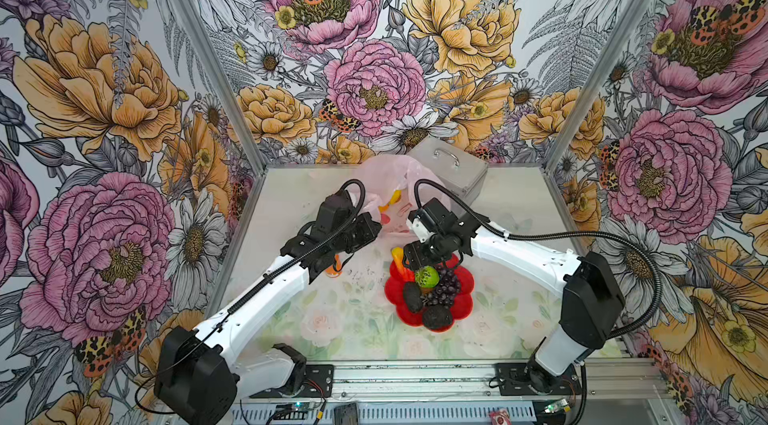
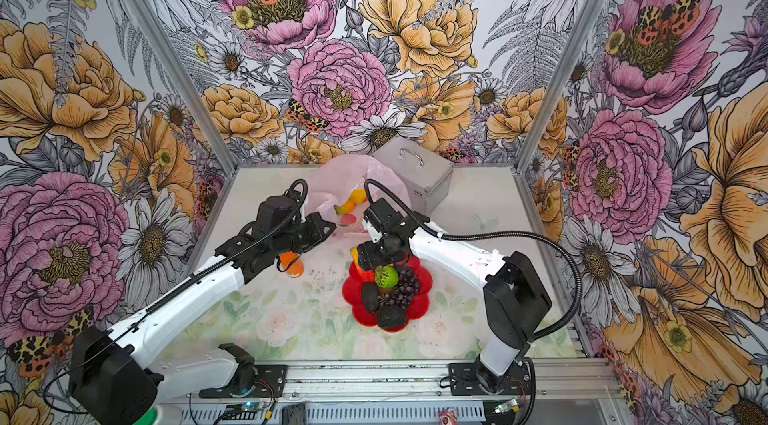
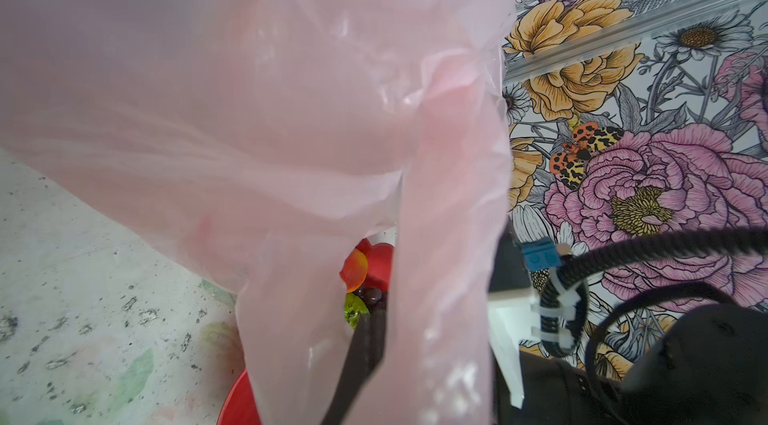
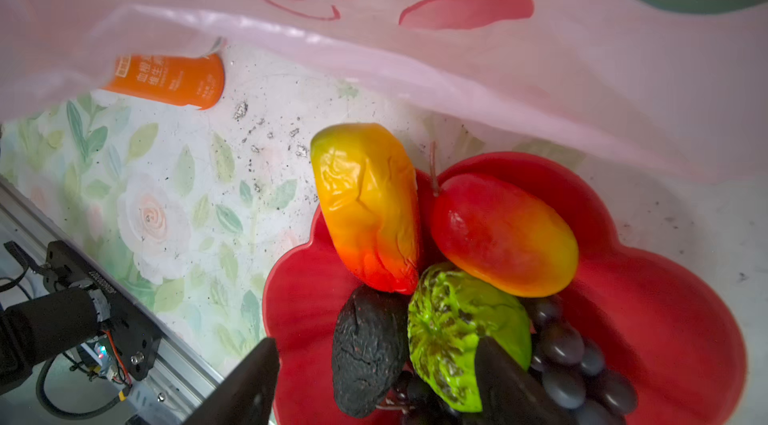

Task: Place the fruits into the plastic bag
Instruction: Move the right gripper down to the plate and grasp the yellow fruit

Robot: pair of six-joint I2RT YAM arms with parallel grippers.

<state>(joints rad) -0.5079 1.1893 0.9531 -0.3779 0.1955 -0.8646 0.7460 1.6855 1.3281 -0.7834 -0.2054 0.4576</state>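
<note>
R gripper (image 4: 376,346) jaws wide, empty, straddling lime (image 4: 453,327) + avocado (image 4: 370,344) on red plate (image 1: 466,303), low-centre in both top views; toy fruit prob light, squashy, rounded, so pinch yellow-orange fruit mid-belly; L gripper (image 1: 376,231) clamped on thin floppy plastic bag (image 1: 386,171), upper-centre.

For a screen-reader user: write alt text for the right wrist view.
Red flower-shaped plate holding a mango, peach, lime, avocado and grapes, the right pincer open over them. A pink plastic bag hangs behind, near an orange bottle.

Pink bag (image 4: 582,69) bears red fruit prints; red plate (image 4: 648,236), green lime (image 4: 453,319).
</note>
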